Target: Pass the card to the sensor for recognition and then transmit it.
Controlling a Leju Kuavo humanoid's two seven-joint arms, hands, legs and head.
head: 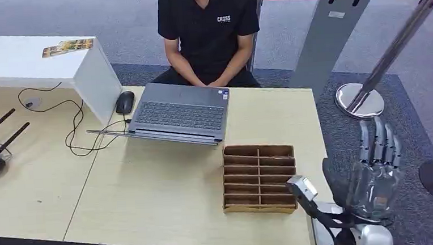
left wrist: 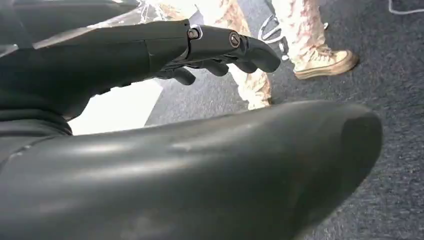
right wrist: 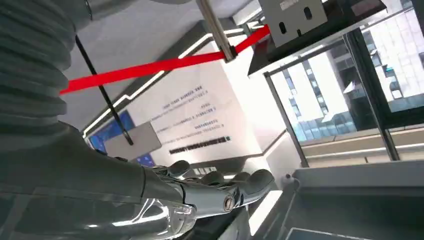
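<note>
The right hand point(head: 376, 172) is raised beside the bench's point(head: 168, 199) right edge, fingers point(head: 381, 141) spread wide and straight, holding nothing. The left hand point(left wrist: 220, 47) hangs over carpet, fingers nearly straight, empty. A card point(head: 67, 47) lies on the white box point(head: 95, 79), well apart from the slotted tray point(head: 258, 178) and laptop point(head: 179, 113).

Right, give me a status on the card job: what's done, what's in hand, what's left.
Done: nothing that shows. The card lies on the white stand, far left of the table. In hand: nothing. The right hand is raised beside the table's right edge, fingers spread and empty; the left hand holds nothing. Left: picking up the card, presenting it to the sensor, passing it on.
</note>
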